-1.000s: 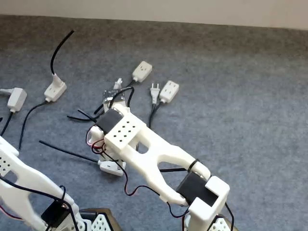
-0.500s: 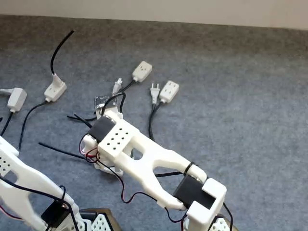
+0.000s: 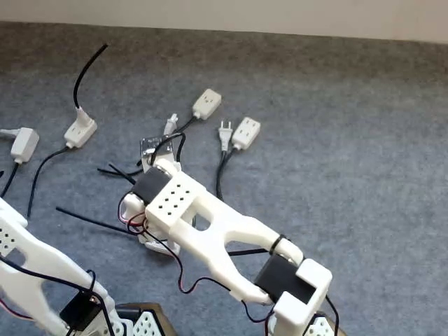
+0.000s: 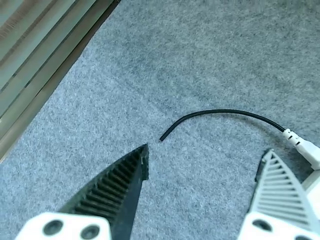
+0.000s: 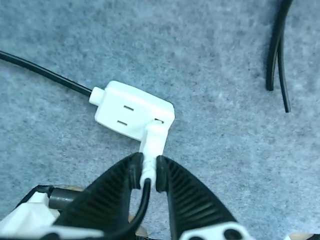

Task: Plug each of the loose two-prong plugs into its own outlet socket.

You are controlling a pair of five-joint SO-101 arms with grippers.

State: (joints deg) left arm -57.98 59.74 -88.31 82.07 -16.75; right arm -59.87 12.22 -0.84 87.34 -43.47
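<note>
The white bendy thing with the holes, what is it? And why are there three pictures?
It is a robot arm; two sit side by side. One picture looks down from above. The other two come from small cameras on each arm's wrist. On the grey carpet lie several white sockets. The right arm's fingers pinch a white plug, its tip against a socket. The left arm's fingers are open, holding nothing, above a loose black cord.
</note>
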